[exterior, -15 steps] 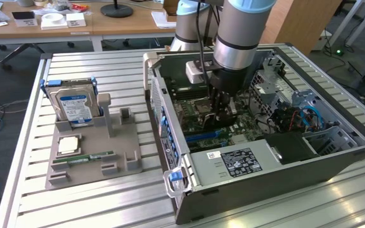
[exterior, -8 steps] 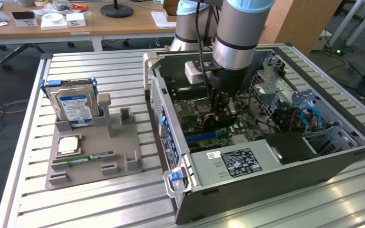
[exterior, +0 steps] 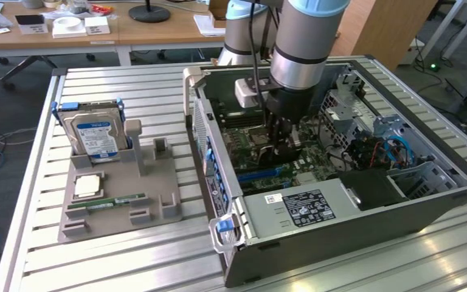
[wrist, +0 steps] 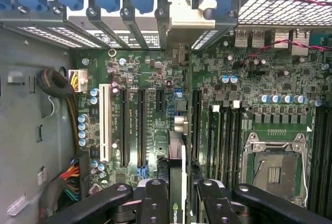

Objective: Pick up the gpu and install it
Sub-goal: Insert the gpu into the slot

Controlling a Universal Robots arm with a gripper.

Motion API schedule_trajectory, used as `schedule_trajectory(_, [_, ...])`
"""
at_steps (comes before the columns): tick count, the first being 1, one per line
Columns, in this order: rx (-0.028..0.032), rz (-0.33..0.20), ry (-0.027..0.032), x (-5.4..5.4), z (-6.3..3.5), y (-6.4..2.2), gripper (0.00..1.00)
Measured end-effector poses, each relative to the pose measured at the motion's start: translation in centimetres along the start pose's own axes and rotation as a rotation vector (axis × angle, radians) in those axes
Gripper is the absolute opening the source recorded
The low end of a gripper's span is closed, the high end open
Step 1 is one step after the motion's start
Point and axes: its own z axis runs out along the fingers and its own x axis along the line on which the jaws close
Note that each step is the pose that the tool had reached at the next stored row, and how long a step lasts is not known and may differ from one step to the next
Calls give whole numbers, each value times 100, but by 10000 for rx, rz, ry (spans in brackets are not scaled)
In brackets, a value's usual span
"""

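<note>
Pincer (exterior: 286,145) is down inside the open PC case (exterior: 428,201), pinching the gpu (wrist: 176,168) between its black fingers (wrist: 155,206). The gpu stands on edge between the two fingers, right in the pincer's grip, thin edge facing the wrist camera. It runs out ahead of the pincer toward the rear slot brackets (wrist: 129,22). Motherboard (wrist: 238,105) lies directly under the pincer. Can't tell if the card's edge is seated in a slot. Black expansion slots (wrist: 132,125) and a white slot (wrist: 106,123) lie just beside the card on one side. The RAM slots (wrist: 218,130) and the open CPU socket (wrist: 275,167) are on the other side. Well apart from the pincer, outside the case to the exterior view's left, is a grey tray (exterior: 160,182). It holds a blue-labelled hard drive (exterior: 94,137) upright, a CPU chip (exterior: 87,184) and a green RAM stick (exterior: 107,202).
</note>
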Motion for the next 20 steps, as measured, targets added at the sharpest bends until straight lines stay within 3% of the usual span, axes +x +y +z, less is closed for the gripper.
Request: schedule_trajectory(20, [-1,-145,-5,0,28,53,26])
